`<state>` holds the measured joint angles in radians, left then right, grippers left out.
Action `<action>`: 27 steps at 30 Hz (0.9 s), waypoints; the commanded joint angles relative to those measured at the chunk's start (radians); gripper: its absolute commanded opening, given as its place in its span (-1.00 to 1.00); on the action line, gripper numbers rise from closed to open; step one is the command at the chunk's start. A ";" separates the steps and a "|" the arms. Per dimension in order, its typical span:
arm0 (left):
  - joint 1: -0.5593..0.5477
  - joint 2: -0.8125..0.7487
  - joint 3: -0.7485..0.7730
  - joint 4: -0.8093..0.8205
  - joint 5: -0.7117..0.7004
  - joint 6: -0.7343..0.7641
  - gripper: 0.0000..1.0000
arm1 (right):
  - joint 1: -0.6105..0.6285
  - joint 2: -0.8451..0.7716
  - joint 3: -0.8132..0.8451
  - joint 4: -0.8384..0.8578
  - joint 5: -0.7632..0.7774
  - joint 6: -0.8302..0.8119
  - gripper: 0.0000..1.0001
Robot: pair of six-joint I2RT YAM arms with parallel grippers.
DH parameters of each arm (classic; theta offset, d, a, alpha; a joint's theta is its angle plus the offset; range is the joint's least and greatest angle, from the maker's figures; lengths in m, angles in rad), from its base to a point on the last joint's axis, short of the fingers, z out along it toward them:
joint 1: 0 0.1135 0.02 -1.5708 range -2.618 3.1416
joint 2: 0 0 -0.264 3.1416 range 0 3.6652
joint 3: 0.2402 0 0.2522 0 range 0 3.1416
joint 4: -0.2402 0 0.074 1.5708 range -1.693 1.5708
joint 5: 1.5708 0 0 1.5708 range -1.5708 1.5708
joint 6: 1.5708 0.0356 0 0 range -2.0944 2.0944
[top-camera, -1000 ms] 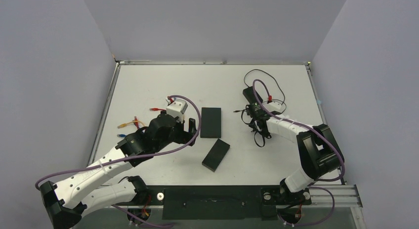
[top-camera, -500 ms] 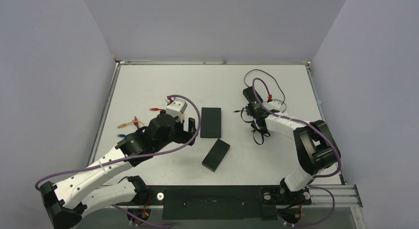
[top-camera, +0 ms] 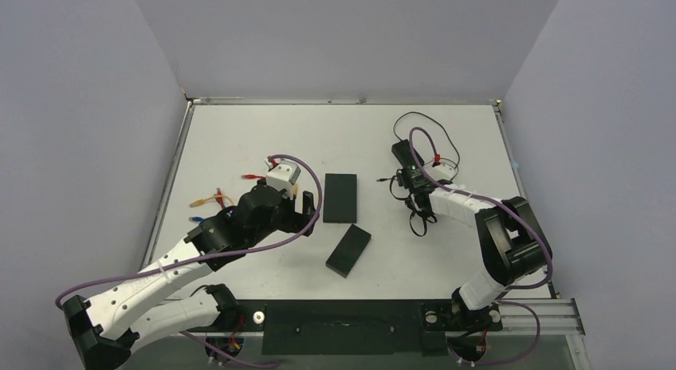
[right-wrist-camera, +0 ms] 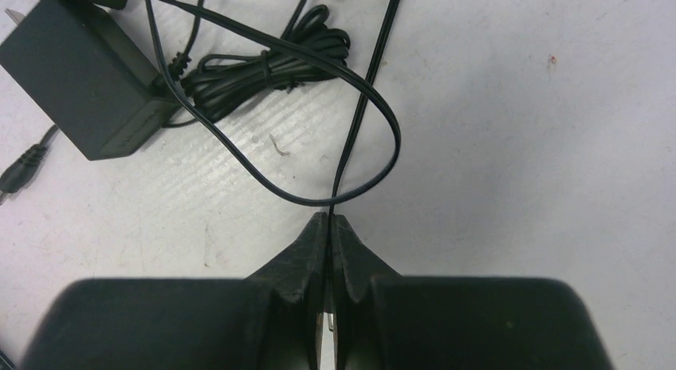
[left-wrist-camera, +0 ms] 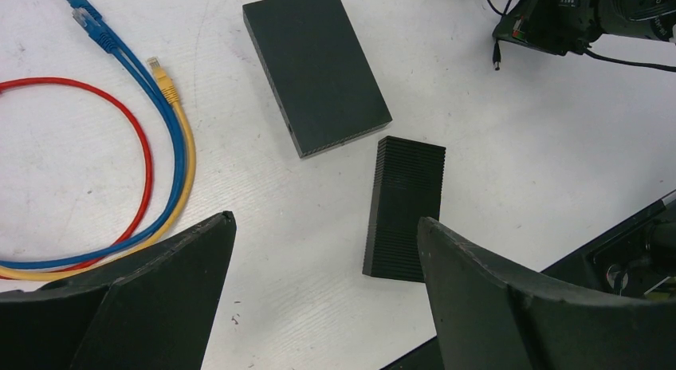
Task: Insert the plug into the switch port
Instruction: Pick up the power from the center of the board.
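White table (top-camera: 263,131). The switch (top-camera: 340,198), a flat black box, lies mid-table. My left gripper (left-wrist-camera: 325,226) hovers just left of it, jaws spread wide, empty. A ribbed black block (top-camera: 348,249) sits on the switch's near side. Right of the switch, my right gripper (right-wrist-camera: 328,220) pinches a thin black cable (right-wrist-camera: 371,83) (fingers pressed together); the plug (right-wrist-camera: 17,177) lies loose there, apart from the switch.

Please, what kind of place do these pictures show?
Probably a robot test bench in a lab: a white table closed in by plain panels, two arms bolted at its edge, and network cables and black boxes laid out.
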<state>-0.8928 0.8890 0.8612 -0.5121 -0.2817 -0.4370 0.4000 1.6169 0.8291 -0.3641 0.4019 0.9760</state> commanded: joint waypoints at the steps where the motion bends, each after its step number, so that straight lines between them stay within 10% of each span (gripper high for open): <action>1: 0.006 -0.025 0.004 0.050 0.013 -0.006 0.66 | 0.006 -0.095 -0.041 0.020 -0.005 0.017 -1.00; 27: 0.009 -0.037 0.019 0.114 0.239 -0.016 0.66 | 0.268 -0.599 0.047 -0.240 0.232 0.052 -1.00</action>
<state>-0.8879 0.8513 0.8589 -0.5053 -0.1505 -0.4416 0.6209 1.0473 0.8379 -0.5846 0.5968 1.0008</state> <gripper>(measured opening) 0.829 0.004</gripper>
